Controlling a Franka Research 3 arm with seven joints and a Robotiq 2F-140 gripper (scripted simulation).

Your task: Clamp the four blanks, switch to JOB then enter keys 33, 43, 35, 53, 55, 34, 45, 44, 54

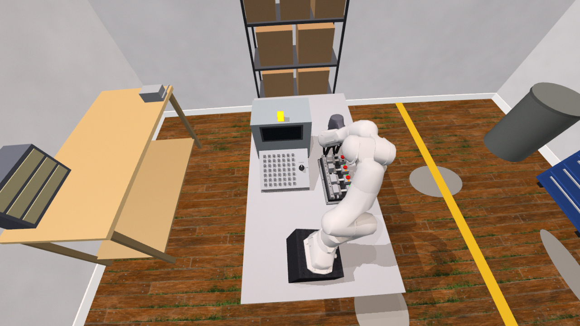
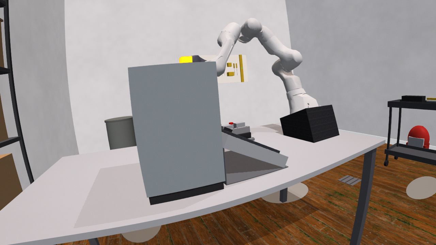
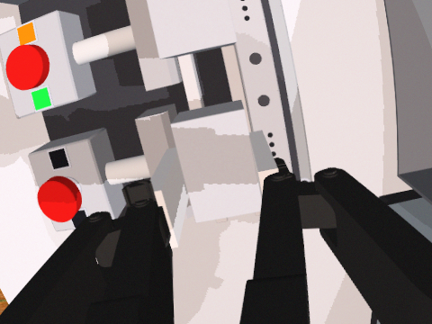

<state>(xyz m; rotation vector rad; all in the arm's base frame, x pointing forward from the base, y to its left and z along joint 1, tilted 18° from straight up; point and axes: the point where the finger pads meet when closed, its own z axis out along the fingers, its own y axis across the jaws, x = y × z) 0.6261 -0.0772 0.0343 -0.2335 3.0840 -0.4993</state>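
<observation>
My gripper is shut on a grey blank at the far vise station. Beside it, the red valve knob has a dark upper lens; a finger partly hides the dark lower one. The neighbouring station holds a blank; its valve has the amber lens and green lens lit. Nearer the arm, two more blanks sit at their stations; the arm hides the nearest valve. The cabinet lamp is lit amber. The selector points at TEACH.
The cabinet stands left of the gripper, with the sloped key panel in front. No key light shows. The vise base lies right of the panel. The arm's black pedestal is at the near end.
</observation>
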